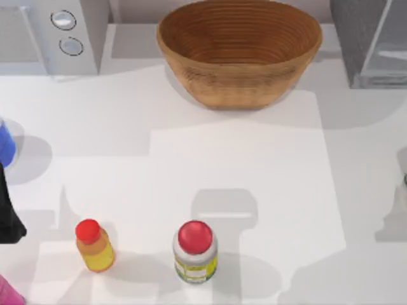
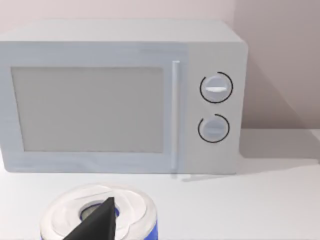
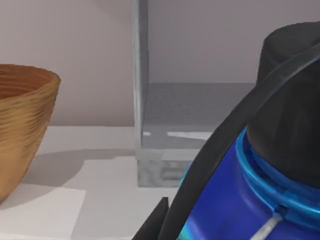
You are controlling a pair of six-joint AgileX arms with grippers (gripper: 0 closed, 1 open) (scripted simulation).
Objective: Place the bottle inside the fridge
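In the right wrist view, the small blue bottle with black round cap and black loop point(image 3: 270, 165) is seen very close to the right gripper, apparently held, though the jaws' state cannot be told. Beyond it the dark grey box-shaped fridge point(image 3: 190, 125) is seen open, its floor bare, at the counter's point(image 1: 254, 190) far right. The left gripper point(image 2: 97, 225) is placed above a white-topped blue container point(image 2: 100, 215) before the light grey microwave point(image 2: 120, 95); its jaws cannot be judged. A woven brown basket point(image 1: 238, 51) is set at the back.
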